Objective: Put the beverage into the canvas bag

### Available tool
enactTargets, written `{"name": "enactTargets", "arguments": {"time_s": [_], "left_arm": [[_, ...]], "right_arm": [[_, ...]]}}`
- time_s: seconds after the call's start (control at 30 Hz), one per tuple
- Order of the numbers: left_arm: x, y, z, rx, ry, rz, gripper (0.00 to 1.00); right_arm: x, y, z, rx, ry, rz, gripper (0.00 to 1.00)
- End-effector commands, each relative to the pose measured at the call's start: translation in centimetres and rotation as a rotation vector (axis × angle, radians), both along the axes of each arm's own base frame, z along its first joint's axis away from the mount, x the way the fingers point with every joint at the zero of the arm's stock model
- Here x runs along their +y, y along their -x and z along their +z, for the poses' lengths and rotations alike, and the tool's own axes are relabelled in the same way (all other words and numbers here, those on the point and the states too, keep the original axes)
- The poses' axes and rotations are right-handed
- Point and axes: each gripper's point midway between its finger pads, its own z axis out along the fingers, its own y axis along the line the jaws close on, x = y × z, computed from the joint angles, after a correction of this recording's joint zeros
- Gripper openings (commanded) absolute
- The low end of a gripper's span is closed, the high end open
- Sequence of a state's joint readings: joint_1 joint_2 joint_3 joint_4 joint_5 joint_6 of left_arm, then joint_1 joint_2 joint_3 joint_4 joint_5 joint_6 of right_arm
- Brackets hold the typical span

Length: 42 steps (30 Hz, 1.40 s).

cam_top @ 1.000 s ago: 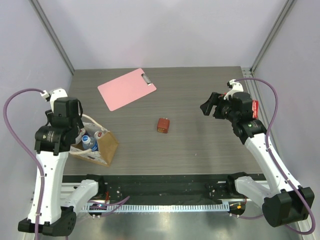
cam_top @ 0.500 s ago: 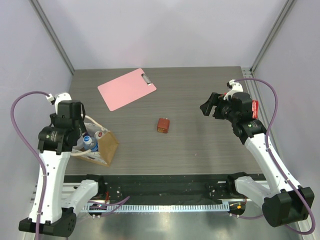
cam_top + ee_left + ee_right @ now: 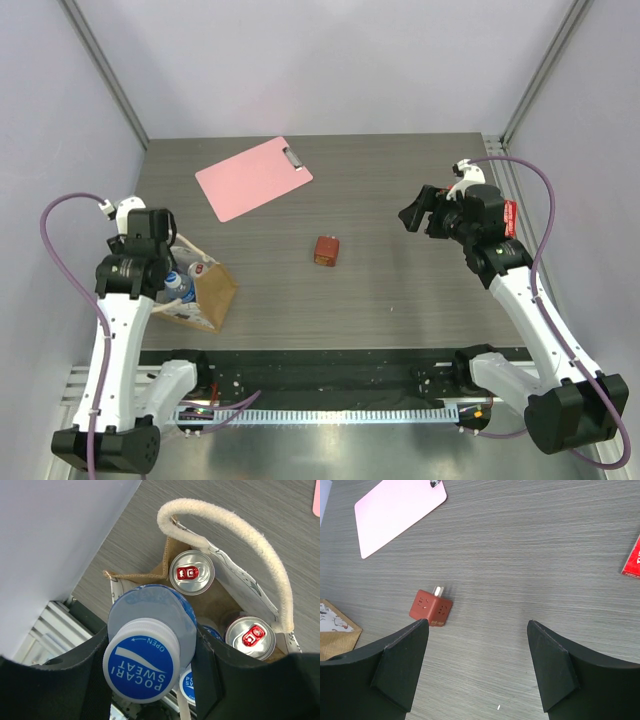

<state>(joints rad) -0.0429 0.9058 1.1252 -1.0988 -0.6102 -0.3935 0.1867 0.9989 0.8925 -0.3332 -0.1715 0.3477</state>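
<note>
The canvas bag (image 3: 205, 292) is tan with cream loop handles and stands at the table's near left. In the left wrist view the bag (image 3: 165, 560) is open below me, with two silver cans (image 3: 191, 572) and a second blue-capped bottle (image 3: 189, 684) inside. My left gripper (image 3: 150, 639) is shut on a Pocari Sweat bottle (image 3: 141, 667), held upright over the bag's near-left corner, its lower part inside the opening. In the top view the gripper (image 3: 168, 277) is at the bag's left side. My right gripper (image 3: 411, 215) is open and empty, above bare table (image 3: 477, 630).
A small reddish-brown plug cube (image 3: 325, 250) lies mid-table, also in the right wrist view (image 3: 431, 608). A pink clipboard (image 3: 253, 177) lies at the back left. A red flat item (image 3: 632, 560) lies at the far right. The left wall is close to the bag.
The left arm has shifted a little right and toward the near edge, lowering over the bag with the bottle. The right arm has not moved.
</note>
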Motion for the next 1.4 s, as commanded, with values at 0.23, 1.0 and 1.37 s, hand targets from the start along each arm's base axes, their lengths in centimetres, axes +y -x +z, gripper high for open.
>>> {"name": "enactTargets", "arguments": {"time_s": [0.23,1.0,1.37], "left_arm": [[2.2,-1.1,0.3,-0.225,0.000,0.134,0.23],[-1.8,-3.3,9.2,-0.433,0.175,-0.098,1.00],[-14.5,-9.8,11.2,-0.590,0.628,-0.631,1.00]], "right_arm": [[0.4,-0.1,2.0,-0.071,-0.033,0.016,0.85],[0.3,-0.5,1.7,-0.044,-0.042,-0.003,0.99],[1.3,0.5,8.9,-0.100,-0.210,-0.028,1.00]]}}
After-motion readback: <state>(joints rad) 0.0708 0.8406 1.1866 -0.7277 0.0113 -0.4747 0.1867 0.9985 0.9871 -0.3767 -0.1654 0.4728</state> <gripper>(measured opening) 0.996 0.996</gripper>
